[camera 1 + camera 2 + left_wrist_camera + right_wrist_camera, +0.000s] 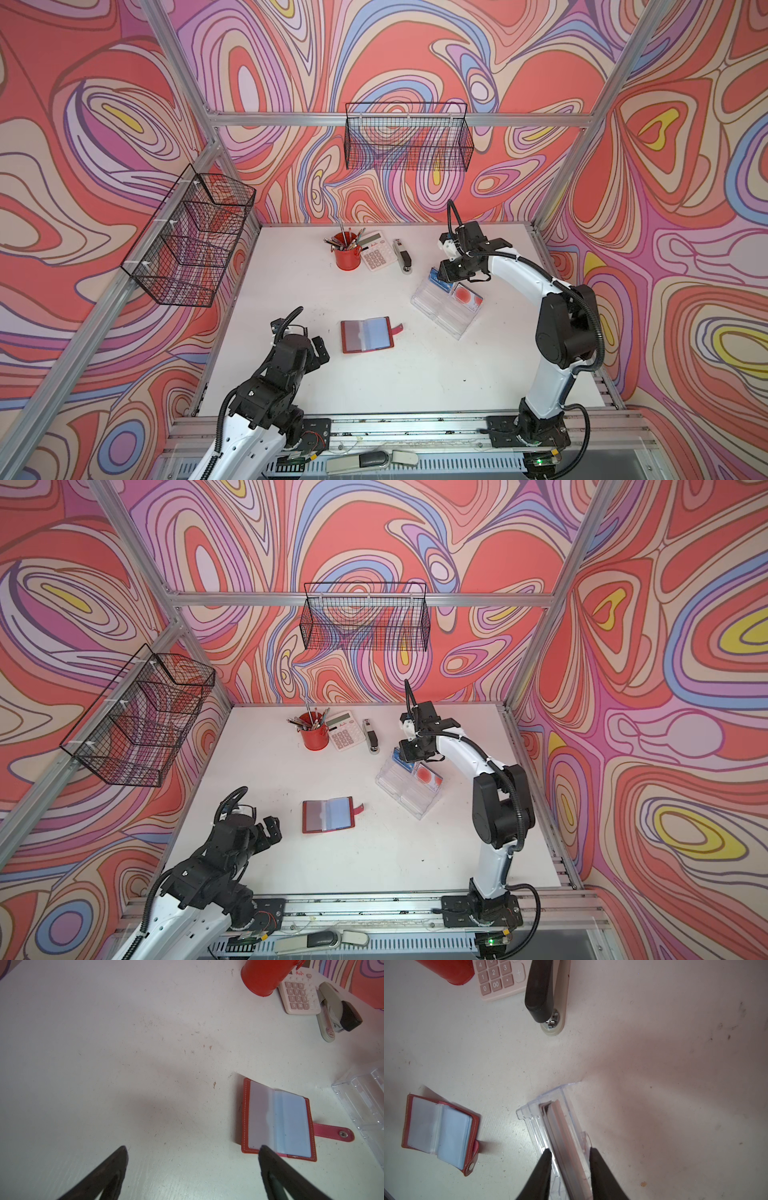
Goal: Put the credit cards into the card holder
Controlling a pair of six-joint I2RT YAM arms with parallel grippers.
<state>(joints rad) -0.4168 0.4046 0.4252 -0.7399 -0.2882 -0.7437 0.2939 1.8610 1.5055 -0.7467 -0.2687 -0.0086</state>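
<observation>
- Cards and holder both rest on the table [291, 316], the holder near the middle and the cards further back on the right. The carry between them looks short and unobstructed.
- Tray [436, 318], clear plastic, holds the cards. It looks light and loose, so I judge the pull should go straight out along the slot, or the tray may lift or skid.
- Holder [367, 334] lies open with its sleeves up, and I can see no card in it. The left gripper [193, 1147] hovers just beside it, jaws wide and empty, well placed to pin a cover down when a card comes.
- Cards [562, 1132] stand on edge as a stack in one slot, and a red-circle card [466, 296] shows its face in the neighbouring slot.
- Right gripper [570, 1149] straddles the stack at a narrow gap and grips nothing yet. One finger [547, 1159] sits at the stack's face; the other is apart from it, near the tray wall. Best to take one card, not the pack, and keep the wall out of the pinch.
</observation>
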